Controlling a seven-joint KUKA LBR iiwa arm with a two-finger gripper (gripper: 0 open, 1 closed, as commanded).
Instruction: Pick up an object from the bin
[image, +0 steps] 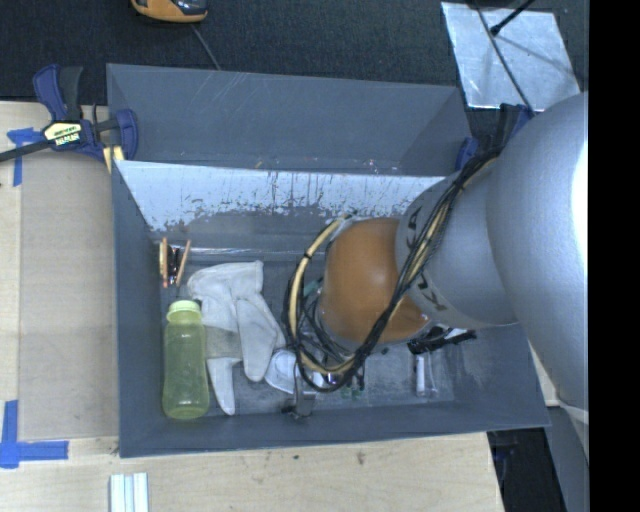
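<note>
My gripper (300, 405) is low at 6 o'clock in the bin (300, 120), by the white cloth's (240, 310) end.
Can't tell if I'm wide or narrow, since the orange cover (365, 270) & cables (297, 290) hide the tip. Best approach, imo: go straight down on a raised fold, pinch fabric only, and stay clear of the yellow-green bottle (185, 365) at 8. The cloth is pale, crumpled and soft-looking. It sprawls from ctr toward 8 o'clock, just beside the bottle.

The orange cover (365, 280) and cables (296, 300) hide most of the gripper (299, 403) and the middle floor of the bin (290, 120). The right end of the white cloth (240, 300) runs under them. A small orange-and-black thing (172, 262) at the far left is too small to tell. So is the pale bit (422, 376) at the near right.
</note>
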